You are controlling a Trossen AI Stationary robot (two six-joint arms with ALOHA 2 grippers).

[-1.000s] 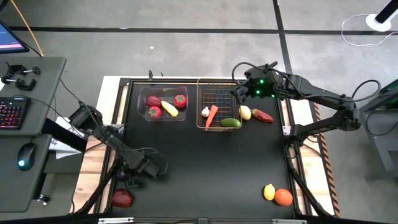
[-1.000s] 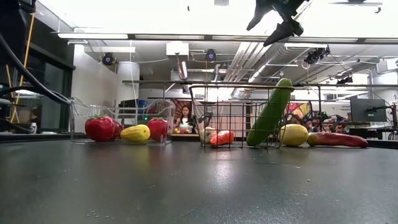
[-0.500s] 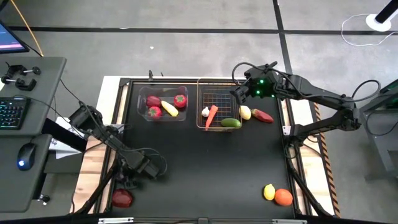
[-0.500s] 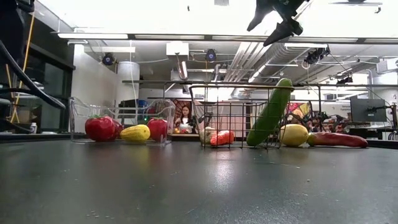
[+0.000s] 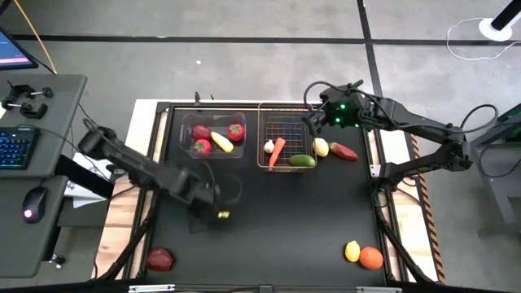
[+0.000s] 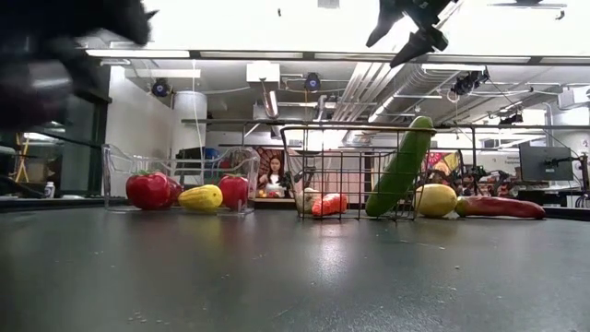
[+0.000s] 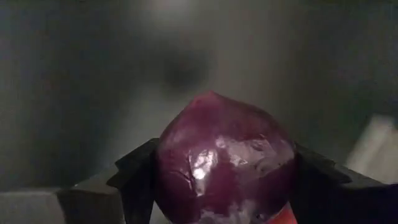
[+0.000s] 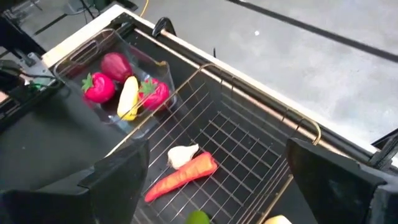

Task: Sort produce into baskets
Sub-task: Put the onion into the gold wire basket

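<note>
My left gripper (image 5: 210, 202) is over the table's middle left, blurred, and shut on a dark purple round piece of produce (image 7: 224, 155). My right gripper (image 5: 313, 122) hangs open and empty above the far right corner of the copper wire basket (image 5: 262, 138). It also shows in the low view (image 6: 406, 32). The basket holds a garlic (image 5: 269, 146), a carrot (image 5: 277, 151) and a cucumber (image 6: 401, 166) that leans on its wall. The clear bin (image 5: 186, 130) holds red fruits and a yellow one (image 5: 221, 141). My left gripper pinches the purple produce by its two opposite sides (image 7: 166, 168) between the two fingers (image 7: 134, 171). The piece fills the gap between them, with its pointed end away from the wrist. It is lifted clear of the table.
A lemon (image 5: 321, 147) and a long red piece (image 5: 343, 152) lie just right of the wire basket. A lemon (image 5: 352, 251) and an orange (image 5: 371, 258) lie near the right front corner. A dark red piece (image 5: 160, 259) lies near the left front corner.
My left gripper has risen from the table near the left front corner. It has swung toward the table's middle and far side, carrying the purple piece up clear of the table. It now shows blurred at the upper left of the low view.
</note>
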